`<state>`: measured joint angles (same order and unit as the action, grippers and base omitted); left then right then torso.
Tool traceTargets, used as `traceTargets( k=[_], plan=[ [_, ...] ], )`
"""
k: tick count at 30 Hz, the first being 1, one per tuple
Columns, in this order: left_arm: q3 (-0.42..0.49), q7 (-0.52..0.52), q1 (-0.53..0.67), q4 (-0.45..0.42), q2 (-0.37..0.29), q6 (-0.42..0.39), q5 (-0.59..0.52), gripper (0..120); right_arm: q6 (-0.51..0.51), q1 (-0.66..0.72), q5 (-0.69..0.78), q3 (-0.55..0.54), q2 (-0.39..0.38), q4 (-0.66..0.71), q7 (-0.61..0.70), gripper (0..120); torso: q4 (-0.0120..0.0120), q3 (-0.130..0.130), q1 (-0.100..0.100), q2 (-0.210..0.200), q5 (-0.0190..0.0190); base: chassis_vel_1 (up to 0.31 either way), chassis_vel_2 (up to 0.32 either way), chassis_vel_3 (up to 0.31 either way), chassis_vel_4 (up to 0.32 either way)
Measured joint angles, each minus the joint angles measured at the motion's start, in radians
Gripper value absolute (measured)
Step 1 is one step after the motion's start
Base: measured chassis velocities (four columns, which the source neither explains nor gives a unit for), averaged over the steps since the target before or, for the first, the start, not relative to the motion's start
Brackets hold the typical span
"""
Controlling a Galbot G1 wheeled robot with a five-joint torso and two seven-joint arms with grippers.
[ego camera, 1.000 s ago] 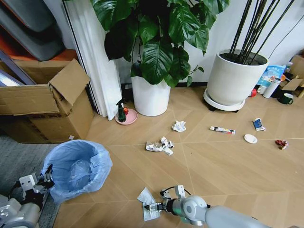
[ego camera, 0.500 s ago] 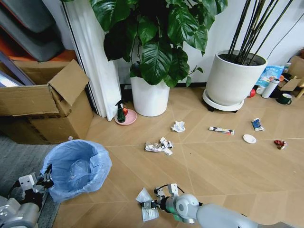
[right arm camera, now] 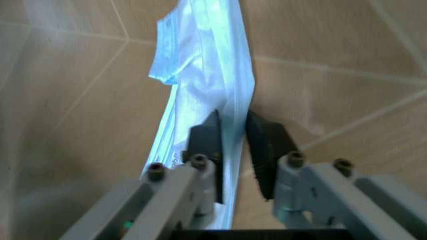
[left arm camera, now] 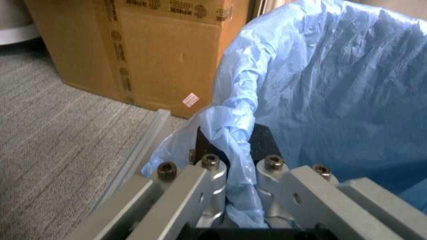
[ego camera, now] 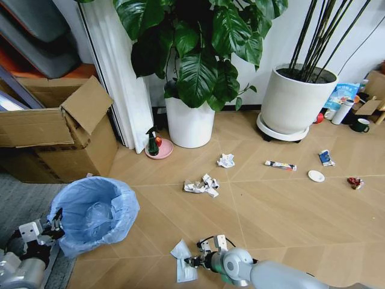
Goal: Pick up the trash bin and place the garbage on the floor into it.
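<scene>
On the chevron floor (ego camera: 289,211), my left jaws (left arm camera: 240,165) clamp the trash bin's (ego camera: 93,214) near-left rim while my right jaws (right arm camera: 233,145) close on a pale-blue face mask

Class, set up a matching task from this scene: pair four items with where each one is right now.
Items:
1. light-blue plastic bag rim of the trash bin
2. pale blue face mask
3. green spray bottle
4. white disc

Places:
A. on the pink saucer
B. between the right gripper jaws
C. pinched by the left gripper
D. floor near the big round pot

Pairs: 1-C, 2-B, 3-A, 4-D
</scene>
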<state>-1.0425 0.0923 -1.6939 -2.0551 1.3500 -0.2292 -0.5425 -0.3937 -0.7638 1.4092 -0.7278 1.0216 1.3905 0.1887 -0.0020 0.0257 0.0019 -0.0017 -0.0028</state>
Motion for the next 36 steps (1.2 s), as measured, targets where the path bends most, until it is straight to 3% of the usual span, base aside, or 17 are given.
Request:
traceTargets(
  k=[3, 11, 17, 20, 23, 28, 30, 32, 36],
  plan=[
    [-0.002, 0.001, -0.007, -0.003, -0.005, 0.000, -0.002, 0, -0.004, -0.008, 0.001, 0.008, 0.002, 0.000, 0.003, 1, 0.0002, 0.000, 0.000, 0.000, 0.0001, 0.000, 0.000, 0.000, 0.000],
    [0.013, -0.004, 0.003, -0.003, -0.031, -0.004, -0.007, 0, -0.009, -0.023, -0.019, 0.053, -0.006, 0.018, 0.002, 0, -0.0001, 0.000, 0.000, 0.000, 0.0000, 0.000, 0.000, 0.000, 0.000],
    [0.035, -0.014, 0.021, -0.004, -0.057, -0.014, -0.015, 0, -0.008, -0.044, -0.066, 0.186, -0.024, 0.101, -0.018, 0, 0.0000, 0.000, 0.000, 0.000, 0.0000, 0.000, 0.000, 0.000, 0.000],
    [0.061, -0.018, 0.027, 0.000, -0.082, -0.016, -0.017, 0, -0.003, -0.089, -0.099, 0.329, -0.053, 0.224, -0.035, 0, -0.0001, 0.000, 0.000, 0.000, 0.0000, 0.000, 0.000, 0.000, 0.000],
    [0.080, -0.018, 0.027, 0.009, -0.103, -0.017, -0.019, 0, 0.006, -0.127, -0.139, 0.404, -0.077, 0.289, -0.051, 0, -0.0001, 0.000, 0.000, 0.000, -0.0002, 0.000, 0.000, 0.000, 0.000],
    [0.130, -0.013, 0.044, 0.038, -0.158, -0.017, -0.029, 0, 0.096, -0.223, -0.320, 0.589, -0.140, 0.409, -0.155, 0, -0.0006, 0.000, 0.000, 0.000, -0.0003, 0.000, 0.000, 0.000, 0.000],
    [0.139, -0.012, 0.048, 0.042, -0.167, -0.017, -0.030, 0, 0.122, -0.237, -0.352, 0.617, -0.149, 0.425, -0.176, 0, -0.0005, 0.000, 0.000, 0.000, -0.0002, 0.000, 0.000, 0.000, 0.000],
    [0.168, -0.009, 0.059, 0.051, -0.201, -0.018, -0.041, 0, 0.203, -0.268, -0.444, 0.698, -0.176, 0.466, -0.251, 0, -0.0005, 0.000, 0.000, 0.000, -0.0003, 0.000, 0.000, 0.000, 0.000],
    [0.207, -0.010, 0.071, 0.051, -0.240, -0.026, -0.060, 0, 0.311, -0.256, -0.512, 0.736, -0.215, 0.499, -0.348, 0, -0.0007, 0.000, 0.000, 0.000, -0.0001, 0.000, 0.000, 0.000, 0.000]
  ],
)
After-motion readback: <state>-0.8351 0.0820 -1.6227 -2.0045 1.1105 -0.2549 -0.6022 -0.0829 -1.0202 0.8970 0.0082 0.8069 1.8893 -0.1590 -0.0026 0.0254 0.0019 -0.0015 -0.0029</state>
